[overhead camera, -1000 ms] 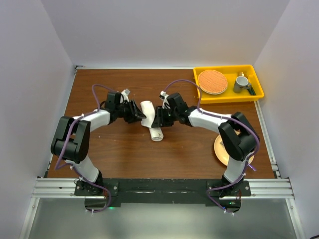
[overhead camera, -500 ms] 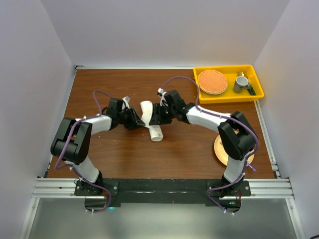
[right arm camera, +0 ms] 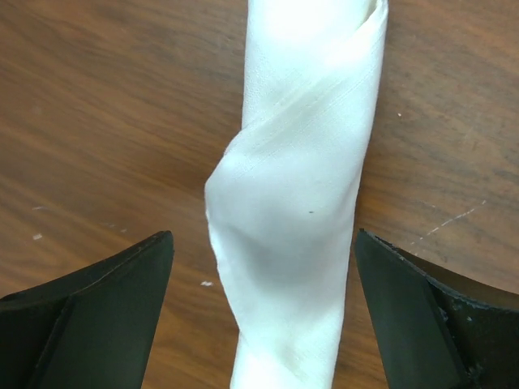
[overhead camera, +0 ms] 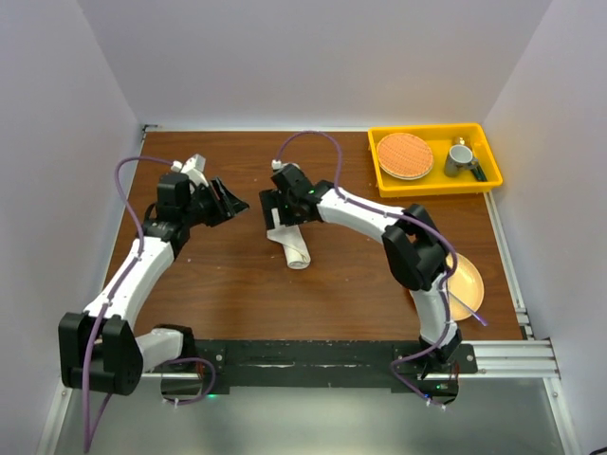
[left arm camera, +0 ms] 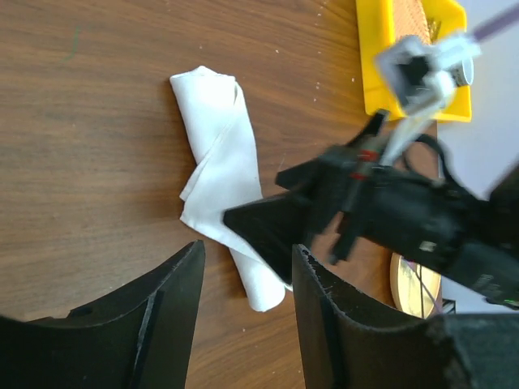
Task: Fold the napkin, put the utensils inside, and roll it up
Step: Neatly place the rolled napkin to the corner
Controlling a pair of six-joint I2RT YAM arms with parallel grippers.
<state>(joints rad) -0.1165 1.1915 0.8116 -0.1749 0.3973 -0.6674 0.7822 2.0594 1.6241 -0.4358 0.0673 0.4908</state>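
The napkin (overhead camera: 292, 245) lies on the brown table as a white twisted roll, pointing away from the arms. My right gripper (overhead camera: 282, 210) hovers over its far end; in the right wrist view the roll (right arm camera: 300, 194) runs between the wide-apart jaws of that gripper (right arm camera: 263, 237) without touching them. My left gripper (overhead camera: 228, 201) stands off to the left of the roll, open and empty. In the left wrist view the napkin (left arm camera: 219, 138) lies beyond the left gripper (left arm camera: 247, 267), partly covered by the right gripper (left arm camera: 324, 211). The utensils are hidden.
A yellow tray (overhead camera: 436, 185) at the back right holds an orange round plate (overhead camera: 405, 155) and a small cup (overhead camera: 460, 156). A tan plate (overhead camera: 467, 284) lies near the right arm's base. Walls close in the table on three sides.
The left arm has drawn back to the left, away from the napkin, with its jaws open. The right gripper has slid left over the roll's far end and opened wide.
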